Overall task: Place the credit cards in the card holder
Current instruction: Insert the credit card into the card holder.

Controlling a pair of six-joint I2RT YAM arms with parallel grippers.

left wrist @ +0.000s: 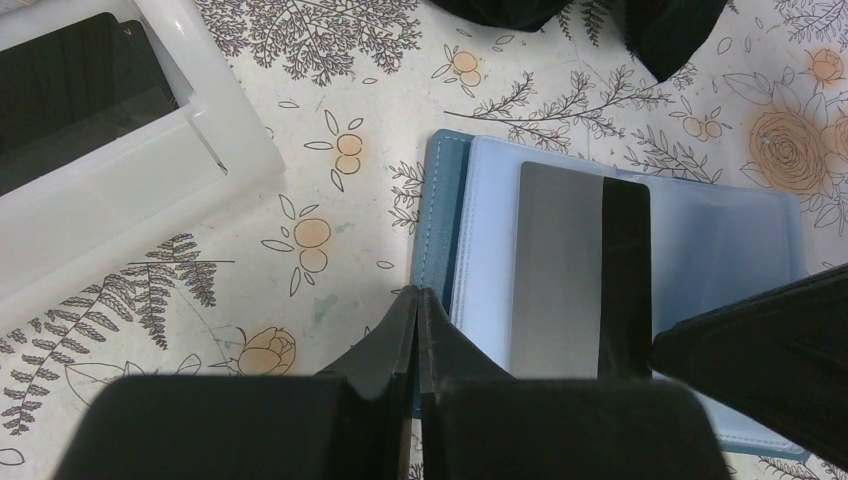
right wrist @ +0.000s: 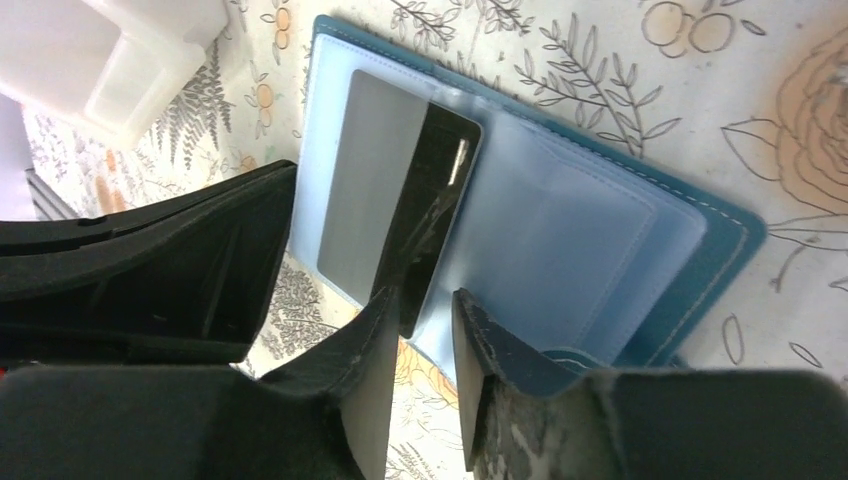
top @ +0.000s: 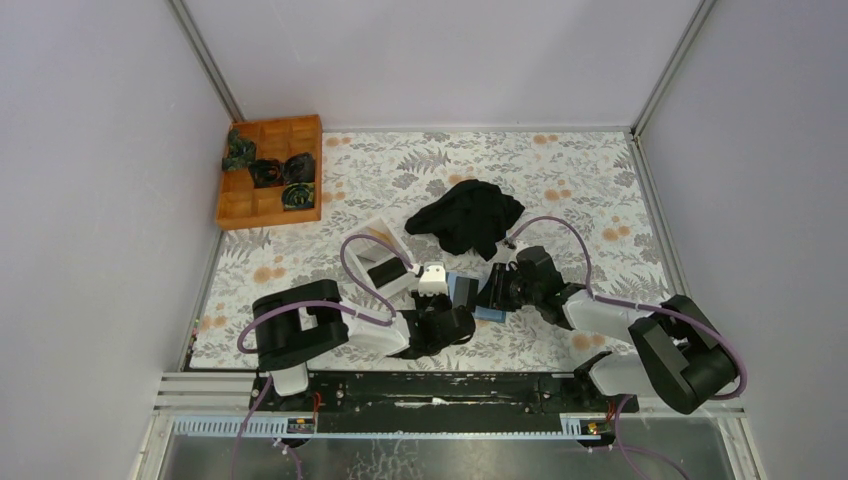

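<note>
Teal-blue rectangular card holder [left wrist: 720, 250] lies open on the floral worktop [left wrist: 330, 120], white plastic tray [left wrist: 120, 190] near its left edge. Grey, black-striped credit card [left wrist: 560, 270] rests on its pale inner face. Left gripper [left wrist: 416, 310] clenched at that edge; right gripper [right wrist: 425, 305] closing by the card

The teal-blue card holder [left wrist: 437, 230] lies open and flat on the flowered bench [left wrist: 330, 120], pale blue sleeves facing up. A grey card [left wrist: 565, 270] with a black stripe rests lengthwise on its inner face. A black card [left wrist: 70, 95] lies apart in the white tray [left wrist: 130, 190].
</note>
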